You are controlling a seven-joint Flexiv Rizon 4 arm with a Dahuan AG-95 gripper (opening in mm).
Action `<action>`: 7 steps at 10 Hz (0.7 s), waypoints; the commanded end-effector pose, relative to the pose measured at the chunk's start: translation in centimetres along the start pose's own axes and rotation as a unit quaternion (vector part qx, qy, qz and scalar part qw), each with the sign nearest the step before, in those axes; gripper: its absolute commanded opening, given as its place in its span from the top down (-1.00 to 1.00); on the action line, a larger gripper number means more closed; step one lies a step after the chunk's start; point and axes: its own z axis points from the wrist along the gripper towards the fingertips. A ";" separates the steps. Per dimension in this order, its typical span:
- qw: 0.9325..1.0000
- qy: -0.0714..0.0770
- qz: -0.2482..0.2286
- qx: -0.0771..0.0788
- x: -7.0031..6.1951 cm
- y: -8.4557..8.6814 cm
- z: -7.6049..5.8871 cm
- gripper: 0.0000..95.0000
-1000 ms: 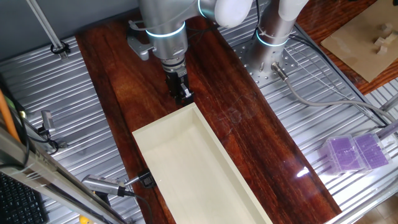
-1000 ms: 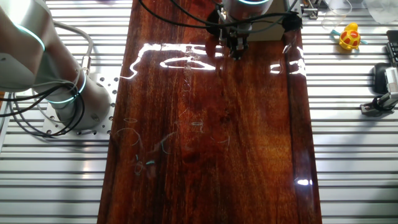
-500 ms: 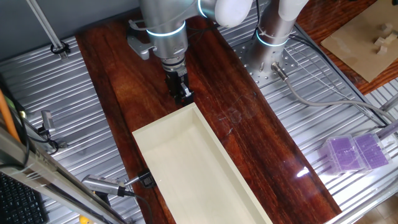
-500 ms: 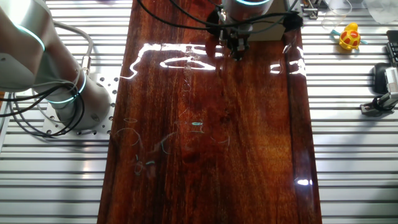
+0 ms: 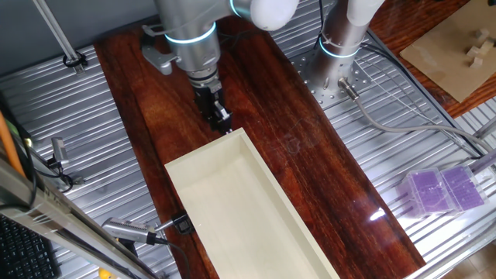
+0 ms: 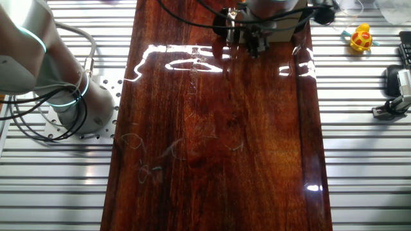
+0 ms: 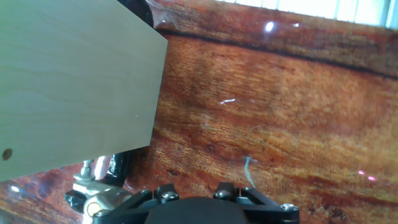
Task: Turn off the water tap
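Though partly hidden, tap [image 7: 98, 200] just beside hand [image 5: 222, 122]

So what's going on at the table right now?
The arm's gripper hangs low over the wooden tabletop, just off the far end of the long cream tray. In the hand view, a small metal tap-like fitting shows beside the tray's corner. Whether the gripper is touching it can't be made out, but the gripper is partly open.
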 end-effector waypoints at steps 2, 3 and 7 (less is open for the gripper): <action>1.000 -0.002 0.009 0.000 -0.1 0.0 0.0 1.00; 1.000 -0.001 0.022 0.002 -0.1 0.0 0.0 1.00; 0.999 0.001 0.050 0.012 0.0 -0.1 0.1 1.00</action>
